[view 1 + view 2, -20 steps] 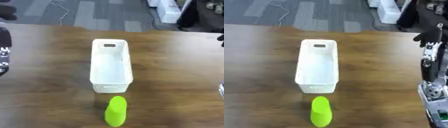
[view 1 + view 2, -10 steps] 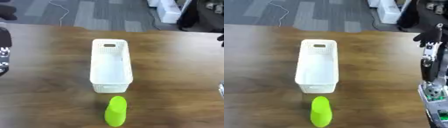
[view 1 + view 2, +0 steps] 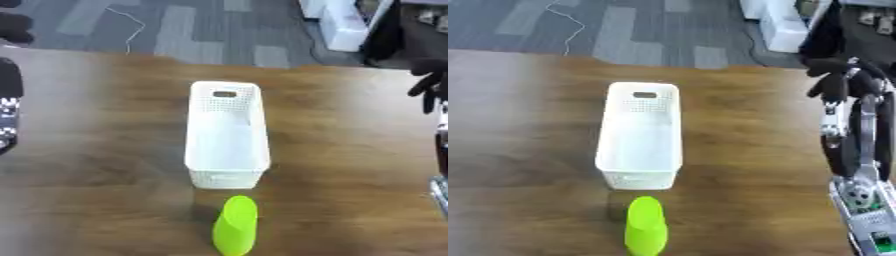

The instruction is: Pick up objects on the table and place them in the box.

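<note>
Left hand (image 3: 7, 107): seen only in the left eye view, as a dark shape with white speckles at the far left edge, over the table; I cannot tell how its fingers stand or whether it has hold of anything.
Table (image 3: 105, 170): brown wood, with grey floor beyond its far edge.
Box (image 3: 226, 135): a long white perforated basket in the middle of the table, its near end towards the robot, nothing visible inside.
Green object (image 3: 235, 232): bright lime, rounded at the top, just in front of the box's near end and apart from it; it is the only loose item in sight.
Right hand (image 3: 843, 85): raised at the right edge, well away from both items, dark fingers drooping in a relaxed spread and holding nothing.
Risk: the green thing looks smooth and rounded, so a grasp from the side could tip or roll it, and a knock could send it against the box wall or towards the table's near edge.
View difference: the right eye view shows more of the right hand and its silver joints; the left eye view catches only the fingers and slivers of the hand there, but alone shows the left hand.
</note>
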`<action>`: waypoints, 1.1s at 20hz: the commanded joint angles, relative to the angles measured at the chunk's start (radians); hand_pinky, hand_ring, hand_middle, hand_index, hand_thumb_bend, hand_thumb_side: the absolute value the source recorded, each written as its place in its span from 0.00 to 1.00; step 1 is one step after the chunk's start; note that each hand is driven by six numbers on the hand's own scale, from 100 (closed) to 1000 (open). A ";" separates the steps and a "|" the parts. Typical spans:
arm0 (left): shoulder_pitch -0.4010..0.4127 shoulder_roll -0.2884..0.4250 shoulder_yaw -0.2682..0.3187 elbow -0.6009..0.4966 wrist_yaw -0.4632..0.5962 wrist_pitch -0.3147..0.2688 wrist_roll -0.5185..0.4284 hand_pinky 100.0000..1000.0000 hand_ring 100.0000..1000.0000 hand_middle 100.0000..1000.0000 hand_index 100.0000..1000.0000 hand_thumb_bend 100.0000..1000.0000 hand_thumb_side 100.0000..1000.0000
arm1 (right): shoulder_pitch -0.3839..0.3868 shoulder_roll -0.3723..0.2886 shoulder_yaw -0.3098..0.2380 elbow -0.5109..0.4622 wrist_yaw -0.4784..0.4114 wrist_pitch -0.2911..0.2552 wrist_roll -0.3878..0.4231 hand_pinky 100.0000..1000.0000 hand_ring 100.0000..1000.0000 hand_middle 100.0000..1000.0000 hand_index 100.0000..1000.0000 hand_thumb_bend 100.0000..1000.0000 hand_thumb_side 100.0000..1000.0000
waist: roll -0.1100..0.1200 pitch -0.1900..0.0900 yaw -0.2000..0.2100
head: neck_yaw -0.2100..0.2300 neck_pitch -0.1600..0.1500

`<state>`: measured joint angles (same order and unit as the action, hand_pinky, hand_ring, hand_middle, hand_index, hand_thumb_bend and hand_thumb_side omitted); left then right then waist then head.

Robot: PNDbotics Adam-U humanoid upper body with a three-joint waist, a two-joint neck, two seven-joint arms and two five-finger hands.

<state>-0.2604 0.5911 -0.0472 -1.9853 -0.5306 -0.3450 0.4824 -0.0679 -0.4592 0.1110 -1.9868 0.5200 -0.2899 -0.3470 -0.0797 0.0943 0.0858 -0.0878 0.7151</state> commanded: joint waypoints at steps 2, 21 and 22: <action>-0.018 0.027 0.017 -0.015 0.006 0.006 0.018 0.41 0.46 0.65 0.66 0.52 1.00 | 0.036 -0.094 0.037 -0.013 0.000 0.003 0.063 0.14 0.41 0.59 0.72 0.00 1.00 | -0.001 -0.011 0.008 | 0.001 -0.036; -0.028 0.031 0.015 -0.015 0.005 0.009 0.030 0.41 0.46 0.65 0.66 0.52 1.00 | 0.103 -0.266 0.199 -0.013 -0.072 -0.036 0.173 0.17 0.40 0.60 0.73 0.00 1.00 | -0.010 -0.008 0.027 | -0.002 -0.038; -0.029 0.031 0.015 -0.015 0.006 0.009 0.031 0.41 0.46 0.65 0.66 0.52 1.00 | 0.097 -0.277 0.212 -0.013 -0.082 -0.035 0.185 0.17 0.40 0.60 0.73 0.00 1.00 | -0.010 -0.009 0.029 | 0.001 -0.035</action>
<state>-0.2725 0.5921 -0.0440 -1.9853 -0.5274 -0.3349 0.5105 0.0379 -0.6937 0.3130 -1.9870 0.4533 -0.3235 -0.1755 -0.0941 0.0964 0.1152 -0.0879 0.6777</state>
